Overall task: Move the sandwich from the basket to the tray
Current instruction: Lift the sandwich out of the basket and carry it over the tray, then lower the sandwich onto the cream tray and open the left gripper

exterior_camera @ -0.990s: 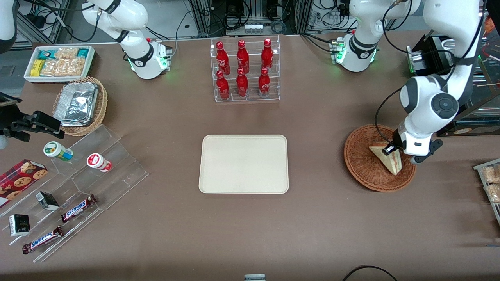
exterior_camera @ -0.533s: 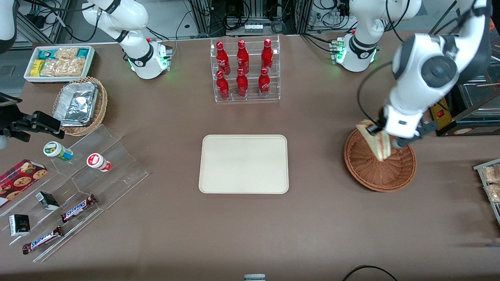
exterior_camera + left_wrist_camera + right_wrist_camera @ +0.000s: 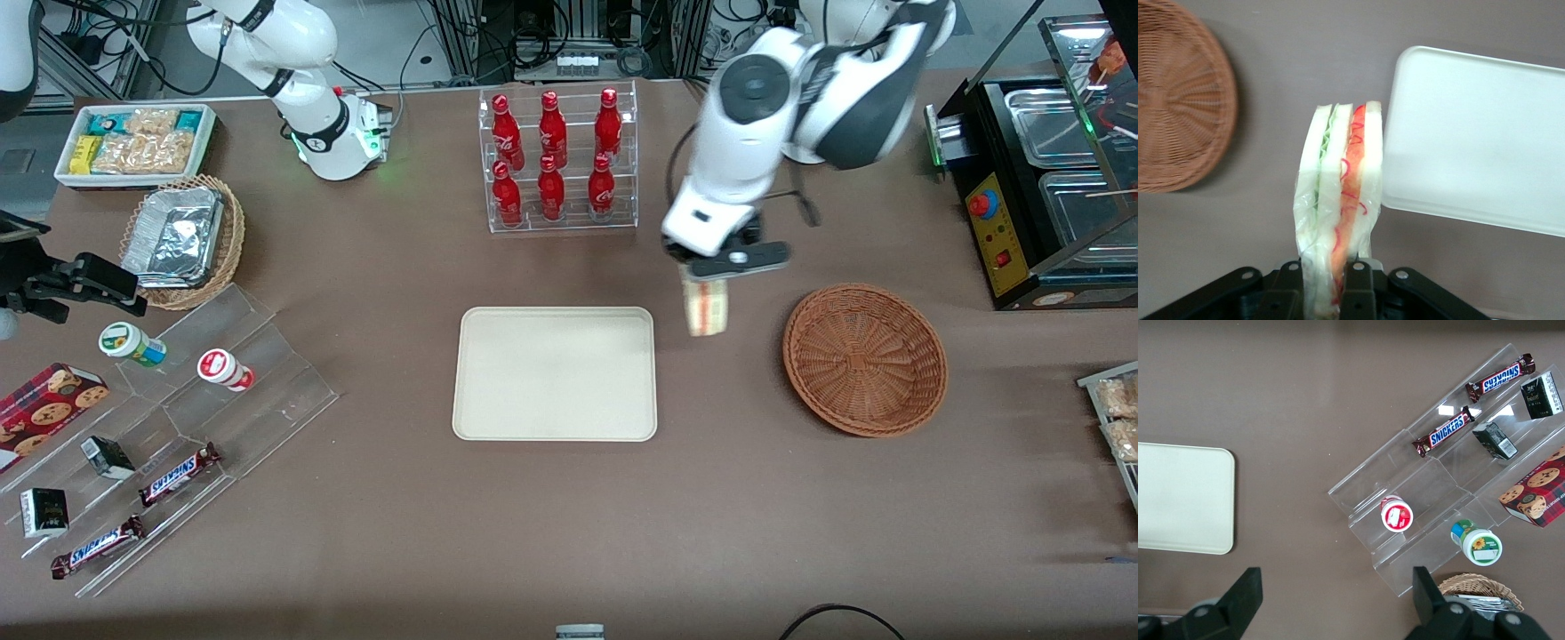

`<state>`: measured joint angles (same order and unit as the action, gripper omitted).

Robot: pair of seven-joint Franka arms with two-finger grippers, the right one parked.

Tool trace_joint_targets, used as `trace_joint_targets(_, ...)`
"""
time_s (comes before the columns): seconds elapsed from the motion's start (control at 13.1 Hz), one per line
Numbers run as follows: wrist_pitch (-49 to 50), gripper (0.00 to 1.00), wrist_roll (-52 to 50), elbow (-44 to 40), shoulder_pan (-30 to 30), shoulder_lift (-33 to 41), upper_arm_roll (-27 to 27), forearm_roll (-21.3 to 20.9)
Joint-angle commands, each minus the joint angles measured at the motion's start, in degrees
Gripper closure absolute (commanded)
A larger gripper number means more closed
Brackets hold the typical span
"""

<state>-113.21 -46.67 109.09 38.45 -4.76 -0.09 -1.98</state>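
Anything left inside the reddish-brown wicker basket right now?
Nothing shows in the basket: its whole woven floor is visible. The sandwich hangs from the gripper, shut on it, above bare table between basket and tray. What lies under the basket is hidden.

1 sandwich (image 3: 707, 309) is pinched in 1 gripper (image 3: 711, 271), at 2 o'clock from 1 tray (image 3: 554, 373). There are 2 wicker baskets: 1 reddish-brown basket (image 3: 864, 360) and 1 tan basket (image 3: 229, 253) with 1 foil container (image 3: 173, 236). 6 red bottles (image 3: 551, 133) stand in 1 clear rack (image 3: 562, 228). Also 2 Snickers bars (image 3: 180, 474), 2 small dark boxes (image 3: 107, 456), 2 lidded cups (image 3: 132, 344), 1 cookie box (image 3: 49, 404) and 1 white snack tray (image 3: 210, 133).
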Motion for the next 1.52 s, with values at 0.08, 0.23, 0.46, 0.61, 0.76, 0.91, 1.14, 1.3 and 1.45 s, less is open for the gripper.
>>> trace_joint_targets(0.08, -6.7, 0.99, -4.2, -3.6, 5.8, -8.3, 1.1, -0.6)
trace_joint_targets(0.23, -9.1, 0.99, -4.5, -7.0, 7.1, -13.4, 1.1, -0.6)
trace_joint_targets(0.46, -9.0, 0.99, -8.7, -16.2, 8.9, -23.0, 1.1, -2.4)
trace_joint_targets(0.61, -9.3, 0.99, -10.5, -17.5, 9.8, -26.2, 1.1, -4.6)
trace_joint_targets(0.76, -10.2, 0.99, -10.5, -18.0, 10.1, -28.8, 1.1, -5.5)
trace_joint_targets(0.91, -12.2, 0.99, -10.6, -18.9, 10.1, -30.6, 1.1, -5.7)
trace_joint_targets(1.14, -15.5, 0.98, -10.7, -18.6, 10.1, -32.1, 1.1, -8.0)
trace_joint_targets(1.3, -17.4, 0.97, -10.9, -18.3, 10.0, -33.3, 1.1, -9.5)
trace_joint_targets(1.45, -18.4, 0.96, -11.9, -18.2, 10.0, -34.2, 1.3, -9.6)
